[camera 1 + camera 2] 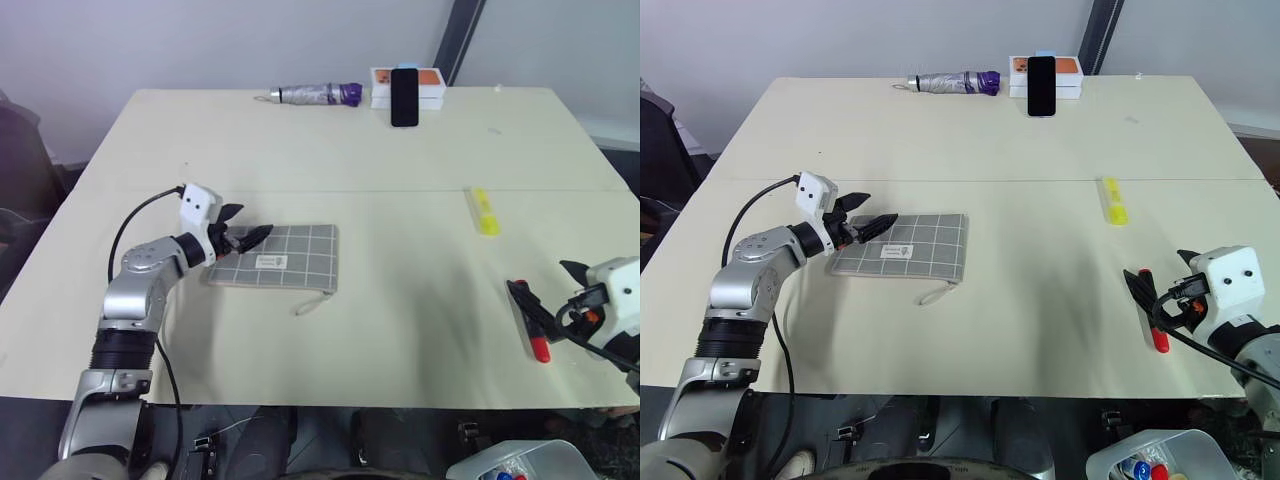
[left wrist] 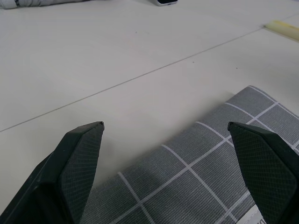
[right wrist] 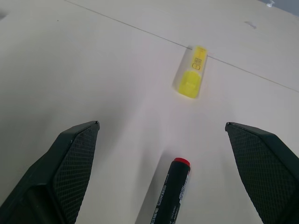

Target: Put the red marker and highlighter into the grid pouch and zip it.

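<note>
The red marker (image 3: 169,196) lies below the right end effector's (image 3: 163,135) wide-open, empty fingers; left end effector (image 2: 166,135) likewise, over grid pouch (image 1: 290,255).

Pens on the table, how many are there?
2. The red marker lies near the table's front edge on the right, below the open right gripper's fingers. The yellow highlighter lies farther back on the right. Others may be hidden inside the grid pouch.

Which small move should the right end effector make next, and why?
Probably ease forward and down, then close on the marker. The right end effector is open with the marker lying below its fingers on the table, not yet gripped. The pouch lies flat under the open left end effector.
</note>
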